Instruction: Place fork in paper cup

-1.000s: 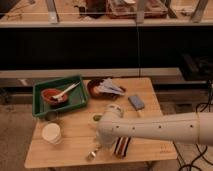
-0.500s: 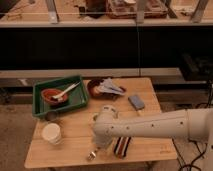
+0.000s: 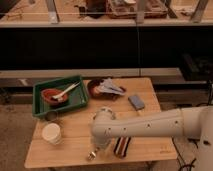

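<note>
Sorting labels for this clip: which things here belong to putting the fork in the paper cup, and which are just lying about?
In the job: fork at the table's front edge; paper cup, upright, apart from it; pincer low over the fork.

Lying about: green tray holding a red-brown bowl and pale utensil; dark dish with grey utensils; blue-grey block; striped object.

The white arm (image 3: 150, 127) is reaching across the wooden worktop (image 3: 67, 150) from the right. The gripper (image 3: 93, 153) is hanging down near the front edge, just beside a dark striped object (image 3: 121, 146). The paper cup (image 3: 52, 133) is standing upright to its left, apart from it. A green tray (image 3: 77, 101) behind the cup is holding a reddish-brown bowl (image 3: 49, 95).
</note>
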